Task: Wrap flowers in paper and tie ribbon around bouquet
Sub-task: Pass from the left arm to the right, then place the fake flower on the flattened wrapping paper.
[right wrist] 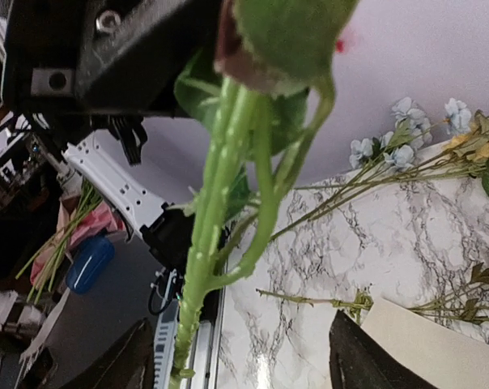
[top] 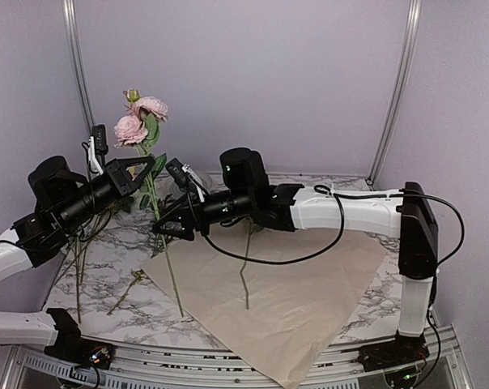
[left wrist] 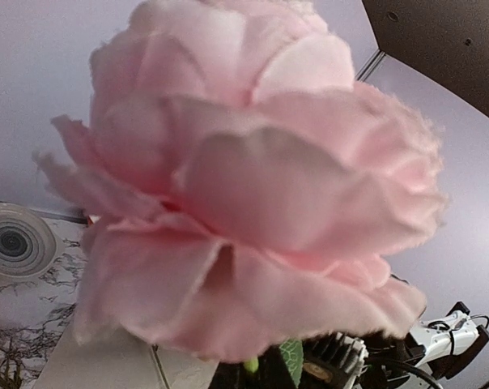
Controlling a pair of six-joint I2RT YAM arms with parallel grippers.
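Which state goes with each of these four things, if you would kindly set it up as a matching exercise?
Things:
1. pink rose
2. wrapping paper
3. left gripper
4. right gripper

States:
A. spread on the marble table
B. open, with the stem between its jaws
C. shut on the stem
D. held upright, bloom high above the table

Pairs: 1-D, 2-A, 3-C, 4-B

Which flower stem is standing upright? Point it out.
The pink-bloomed stem, shut in the left gripper, blooms high in the air. The others lie flat: one bare stem on the peach paper, the rest on the marble table.
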